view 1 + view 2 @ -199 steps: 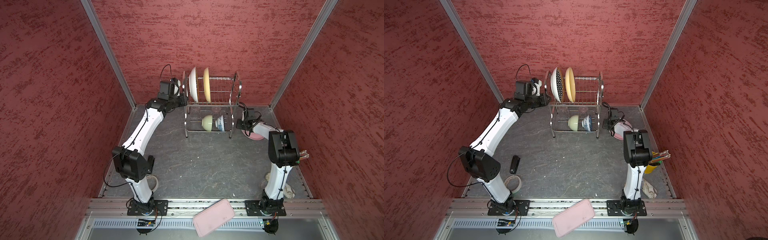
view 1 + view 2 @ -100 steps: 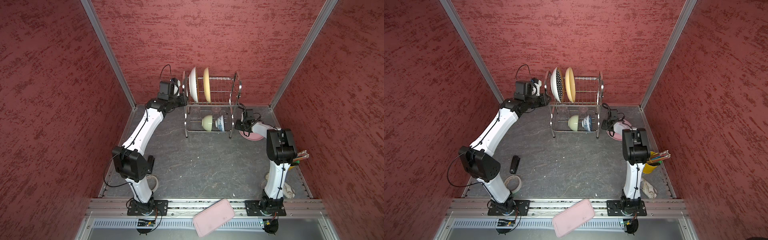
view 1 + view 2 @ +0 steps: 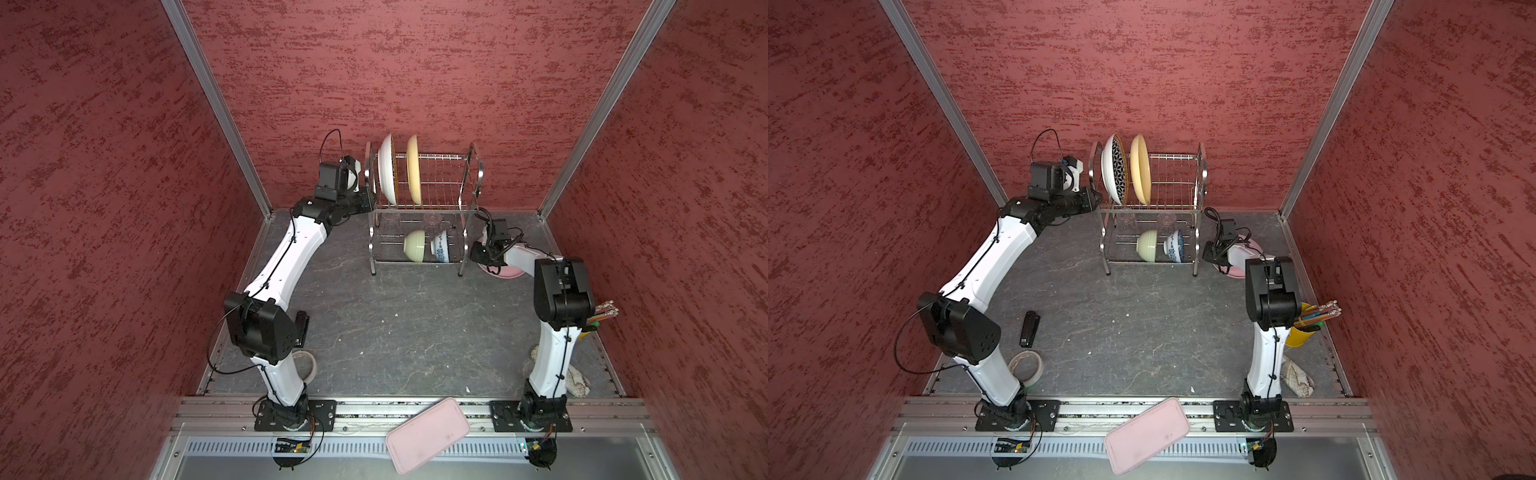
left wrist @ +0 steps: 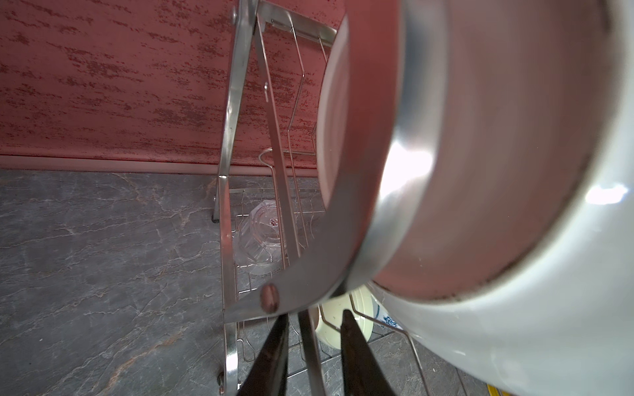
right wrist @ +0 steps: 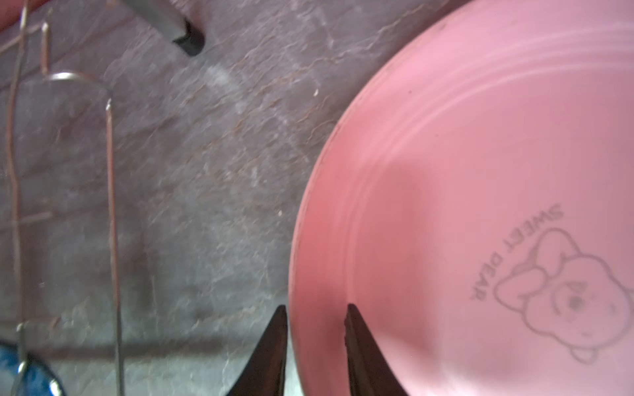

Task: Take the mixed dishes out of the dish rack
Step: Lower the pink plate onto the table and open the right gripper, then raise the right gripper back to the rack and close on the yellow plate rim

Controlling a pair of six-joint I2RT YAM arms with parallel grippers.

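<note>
i read dish rack (image 3: 473, 166): top tier, geometric plate (image 3: 1115, 174), yellow-orange plate (image 3: 1139, 168); lower tier, pale green bowl (image 3: 415, 246), blue-floral bowl (image 3: 441, 248). pink plate (image 5: 463, 171) flat on counter (image 3: 395, 324), far right corner, right jaws parted astride its rim. left jaws against the rack's side frame; grip unclear.

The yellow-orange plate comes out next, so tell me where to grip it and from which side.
Pinch the top rim of the yellow-orange plate from above. It stands on edge in the upper tier of the dish rack, rim clear above the wires; the geometric plate close beside it probably blocks a sideways approach.
</note>
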